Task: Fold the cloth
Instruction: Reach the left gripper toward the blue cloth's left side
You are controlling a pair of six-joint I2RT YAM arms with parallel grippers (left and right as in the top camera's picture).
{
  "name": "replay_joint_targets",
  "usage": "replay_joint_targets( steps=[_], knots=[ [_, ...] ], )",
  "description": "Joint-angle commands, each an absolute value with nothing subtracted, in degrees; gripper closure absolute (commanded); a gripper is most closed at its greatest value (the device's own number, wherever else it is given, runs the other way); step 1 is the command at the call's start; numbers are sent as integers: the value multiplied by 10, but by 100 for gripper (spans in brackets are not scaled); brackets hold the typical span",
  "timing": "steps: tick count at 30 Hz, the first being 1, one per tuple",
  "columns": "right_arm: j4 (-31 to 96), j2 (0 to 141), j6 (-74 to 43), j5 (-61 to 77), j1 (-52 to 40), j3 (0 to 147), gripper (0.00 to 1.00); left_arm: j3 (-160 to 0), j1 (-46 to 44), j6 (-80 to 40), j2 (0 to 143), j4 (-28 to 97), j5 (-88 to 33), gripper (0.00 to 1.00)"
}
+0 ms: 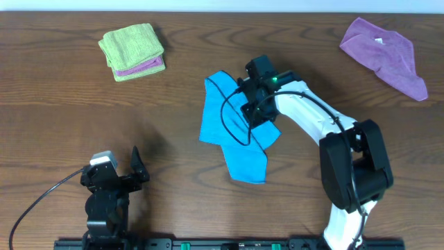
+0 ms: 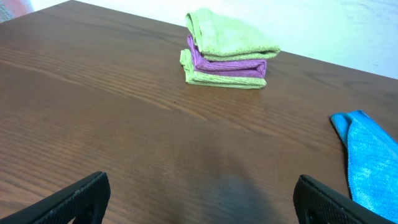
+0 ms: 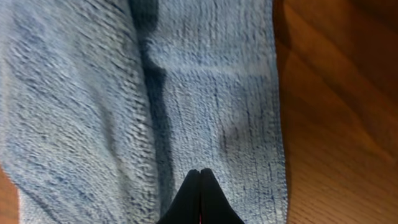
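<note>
The sky-blue cloth (image 1: 246, 163) lies crumpled and partly doubled over at the table's middle. Its edge shows at the right of the left wrist view (image 2: 373, 168), and it fills most of the right wrist view (image 3: 205, 81), with a crease running down it. My right gripper (image 1: 252, 110) is low over the cloth's upper right part. Its fingertips (image 3: 200, 173) are pressed together against the cloth, and no cloth shows between them. My left gripper (image 1: 118, 167) is open and empty near the front left edge, its fingers (image 2: 202, 193) wide apart over bare wood.
A folded lime-green and purple stack (image 1: 132, 52) sits at the back left and also shows in the left wrist view (image 2: 227, 53). A loose purple cloth (image 1: 385, 55) lies at the back right. A black cable (image 1: 225, 121) loops over the blue cloth.
</note>
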State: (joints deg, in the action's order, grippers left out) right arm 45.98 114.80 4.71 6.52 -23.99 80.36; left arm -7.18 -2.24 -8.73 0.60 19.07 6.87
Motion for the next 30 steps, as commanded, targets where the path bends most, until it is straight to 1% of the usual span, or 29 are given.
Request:
replay_joint_targets(
  steps=[1, 6, 15, 18, 22, 30],
  knots=[
    [458, 1169, 55, 82, -236, 796, 99, -59, -18, -77, 3, 194, 79, 5],
    [459, 1187, 54, 91, -236, 796, 99, -59, -19, -83, 3, 194, 62, 5],
    [467, 1187, 55, 91, -234, 797, 99, -59, -19, -223, 3, 193, -106, 5],
    [469, 1187, 57, 91, -234, 797, 99, -59, -19, -250, 3, 192, -146, 5],
    [458, 1187, 59, 91, -234, 797, 99, -59, -19, -290, 3, 192, -164, 5],
    [429, 1188, 63, 88, -229, 796, 99, -59, -19, -290, 3, 180, -164, 5]
  ],
)
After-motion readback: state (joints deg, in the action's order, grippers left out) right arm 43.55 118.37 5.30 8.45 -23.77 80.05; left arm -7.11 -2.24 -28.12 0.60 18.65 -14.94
